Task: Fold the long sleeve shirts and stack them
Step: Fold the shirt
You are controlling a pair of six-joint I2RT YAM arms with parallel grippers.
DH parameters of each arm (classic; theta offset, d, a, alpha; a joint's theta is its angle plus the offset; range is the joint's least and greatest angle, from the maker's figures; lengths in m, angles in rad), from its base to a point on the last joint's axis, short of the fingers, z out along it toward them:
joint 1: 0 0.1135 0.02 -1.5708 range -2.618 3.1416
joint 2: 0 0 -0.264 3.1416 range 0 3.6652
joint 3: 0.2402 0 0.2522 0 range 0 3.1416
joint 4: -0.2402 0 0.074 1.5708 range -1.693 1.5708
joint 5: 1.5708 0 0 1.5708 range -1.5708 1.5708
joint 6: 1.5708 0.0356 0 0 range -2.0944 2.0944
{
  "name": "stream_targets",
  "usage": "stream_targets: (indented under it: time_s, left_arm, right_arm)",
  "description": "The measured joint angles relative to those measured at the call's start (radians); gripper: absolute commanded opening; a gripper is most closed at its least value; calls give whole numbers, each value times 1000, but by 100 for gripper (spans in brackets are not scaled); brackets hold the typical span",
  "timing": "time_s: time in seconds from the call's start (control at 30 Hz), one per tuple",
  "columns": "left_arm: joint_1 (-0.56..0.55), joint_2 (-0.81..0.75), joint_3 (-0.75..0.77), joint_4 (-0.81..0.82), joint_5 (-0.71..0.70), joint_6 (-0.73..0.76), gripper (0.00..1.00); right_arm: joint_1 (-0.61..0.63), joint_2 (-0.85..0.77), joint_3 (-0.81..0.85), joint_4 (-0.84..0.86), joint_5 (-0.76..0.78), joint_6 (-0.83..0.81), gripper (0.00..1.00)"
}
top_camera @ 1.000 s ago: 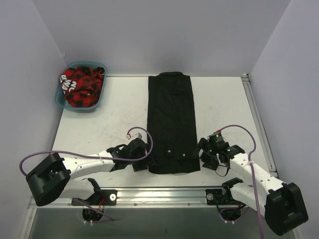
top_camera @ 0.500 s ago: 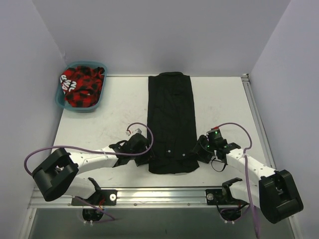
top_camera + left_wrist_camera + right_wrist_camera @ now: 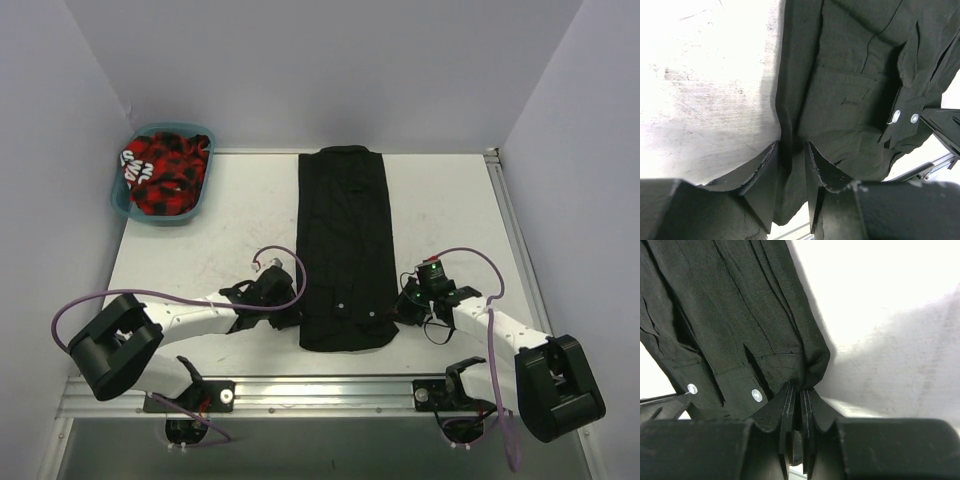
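Left wrist: left claw [image 3: 792,147] still part open around, right claw [image 3: 799,389] tight on, finely woven black shirt [image 3: 840,75] (pale buttons [image 3: 896,116])

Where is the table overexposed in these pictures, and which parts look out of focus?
Left wrist: the table burns out to white at upper left, the black shirt keeps its weave, the left fingers are blurred near the lens. Right wrist: same glare on the table, right fingers soft. Top external: even light, sharp, shirt nearly featureless.
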Motion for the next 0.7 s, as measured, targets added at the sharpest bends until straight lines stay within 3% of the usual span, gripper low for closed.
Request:
stream_targets:
  time_s: [0.4,0.53,0.7]
  left_arm:
    - [0,26,0,52,-8,-4,39]
    - [0,44,3,78,-11,-6,34]
    - [0,62,4,97,-14,-9,16]
  right_arm:
    - [0,-3,3,-16,-5,-31,2]
    - [0,-3,3,-16,-6,-35,2]
    - [1,-3,4,-19,-6,-43,0]
